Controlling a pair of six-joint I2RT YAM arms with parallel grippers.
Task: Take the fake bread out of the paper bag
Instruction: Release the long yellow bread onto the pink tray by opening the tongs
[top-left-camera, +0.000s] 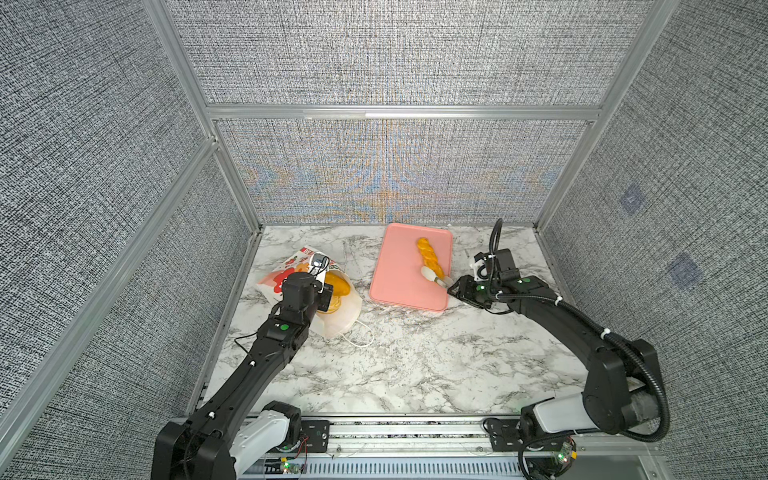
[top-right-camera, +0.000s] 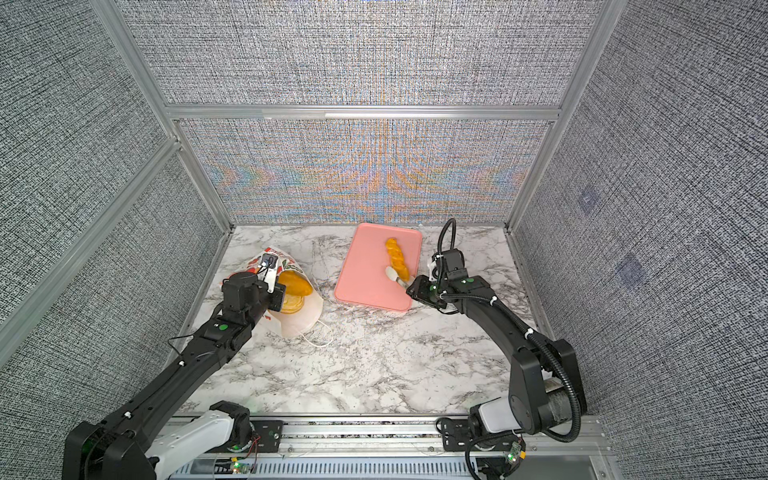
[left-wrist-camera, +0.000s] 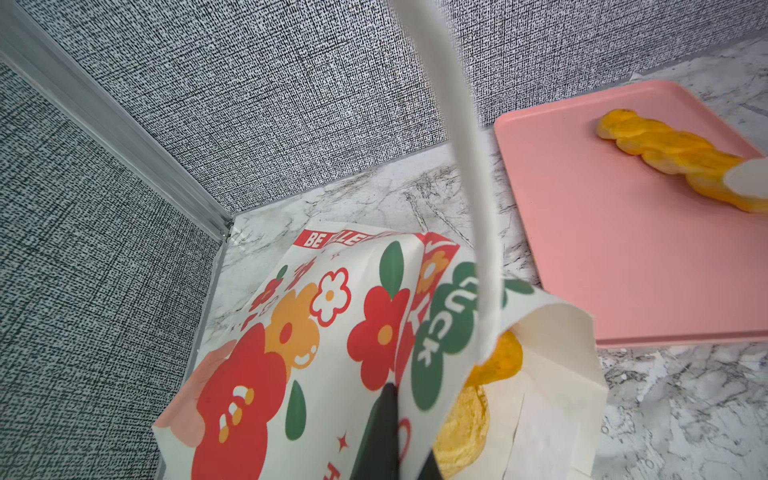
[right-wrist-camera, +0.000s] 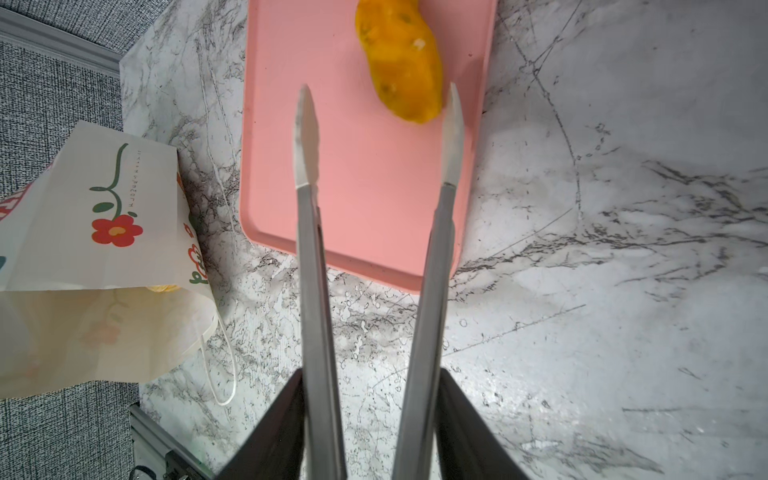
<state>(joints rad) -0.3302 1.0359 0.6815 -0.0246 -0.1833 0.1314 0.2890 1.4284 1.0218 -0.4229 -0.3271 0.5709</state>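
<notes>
The paper bag (top-left-camera: 282, 270) lay on its side at the far left of the bench (top-left-camera: 415, 365), its mouth turned toward the near right. The left hand (top-left-camera: 324, 293) was clenched on the upper rim of that mouth, holding it lifted open. Inside, at least two golden buns (left-wrist-camera: 498, 357) showed.

One piece was out: a twisted stick (top-left-camera: 428, 253) lay free along the right side of the pink tray (top-left-camera: 395, 270), which sat far on the bench, just right of the bag. The right hand (right-wrist-camera: 379, 133) hovered low over the tray's near right corner, a pair of tongs in its grip, spread and grasping nothing, with the stick's near end between the tips.

I judged this the release that ends one transfer, with most of the bread yet to fetch. Next the right hand would need to lift clear of the stick, cross left to the bag's mouth and enter open around the topmost bun without knocking the held rim.
</notes>
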